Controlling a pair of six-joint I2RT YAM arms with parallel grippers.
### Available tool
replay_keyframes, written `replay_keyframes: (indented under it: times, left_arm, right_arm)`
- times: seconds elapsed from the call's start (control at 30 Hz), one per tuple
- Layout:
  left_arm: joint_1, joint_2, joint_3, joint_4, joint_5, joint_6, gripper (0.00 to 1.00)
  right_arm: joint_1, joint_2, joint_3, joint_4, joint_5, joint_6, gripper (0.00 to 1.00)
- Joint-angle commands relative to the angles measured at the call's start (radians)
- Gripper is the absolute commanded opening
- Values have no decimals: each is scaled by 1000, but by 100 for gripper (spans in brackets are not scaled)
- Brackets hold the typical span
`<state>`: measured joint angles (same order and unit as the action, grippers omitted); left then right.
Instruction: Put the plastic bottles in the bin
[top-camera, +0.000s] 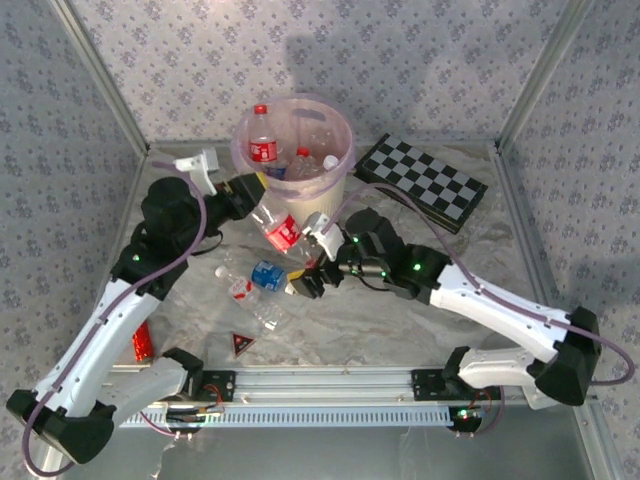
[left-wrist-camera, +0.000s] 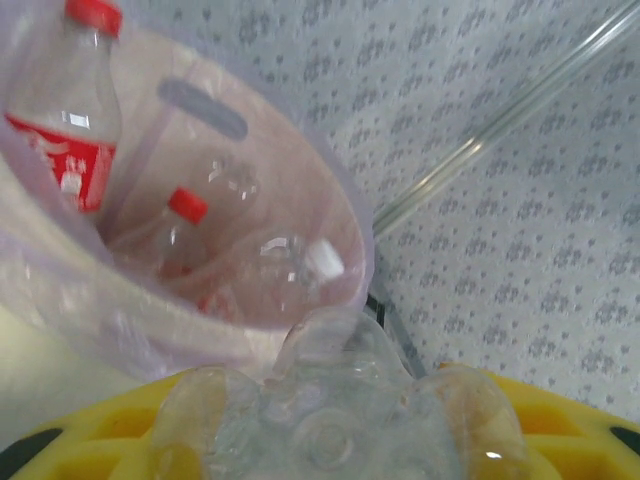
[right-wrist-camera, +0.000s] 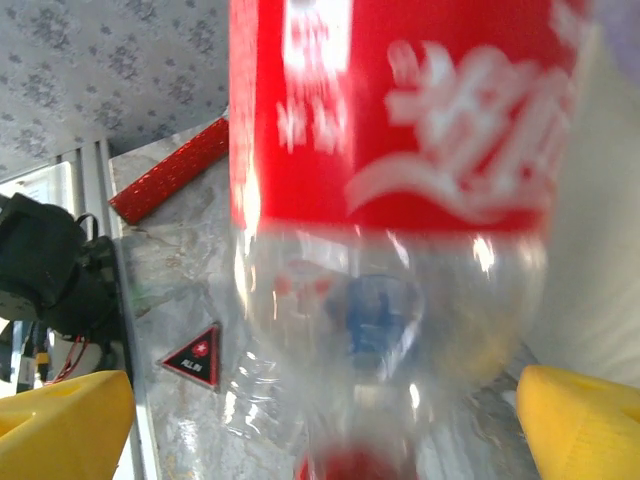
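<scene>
My left gripper is shut on the base of a clear red-labelled plastic bottle, held tilted beside the bin. That base sits between the yellow fingers, just short of the bin's bagged rim. Several bottles lie inside, one of them upright with a red cap. My right gripper stands open around the bottle's cap end; its yellow fingers are wide apart, clear of the bottle.
A blue-labelled bottle and a clear one lie on the table between the arms. Nearby are a dark triangular piece, a red strip at the left and a checkerboard at the back right.
</scene>
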<state>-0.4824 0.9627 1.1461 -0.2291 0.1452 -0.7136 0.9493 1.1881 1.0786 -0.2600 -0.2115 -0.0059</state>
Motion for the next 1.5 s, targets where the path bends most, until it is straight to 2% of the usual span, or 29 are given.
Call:
replay_keyframes:
  times: [0.0,0.23,0.33,0.47,0.6,0.77,0.93,1.07,1.47]
  left_arm:
    - [33,25,130,-20,25,80,22]
    - [94,190,408,-20,41,194,12]
    - [133,275,497,28,46,200,0]
    - [175,375,578,125,31,210,0]
    - [177,504,674,196,-18,305,0]
    - [177,678,798,173,-55,435,0]
    - [170,839,936,90,-35,551,0]
    - [150,897,910,100,-15,597,0]
    - [84,897,586,225,-15,624,0]
  right_arm:
    - [-22,-108,7,-72,92,-13,100]
    - [-108,-315,-120,-153,204,67,100]
    - [-130,-383,-164,-178,229,122,100]
    - [-138,-417,-185,-208,243,149,100]
    - [-140,-414,-186,-223,244,150,100]
    - [-141,-413,-192,-224,240,151,100]
    - [-140,-421,-190,-240,242,154,100]
    - [-140,-425,-195,-240,246,158,100]
    - [-139,-416,-201,-232,247,159,100]
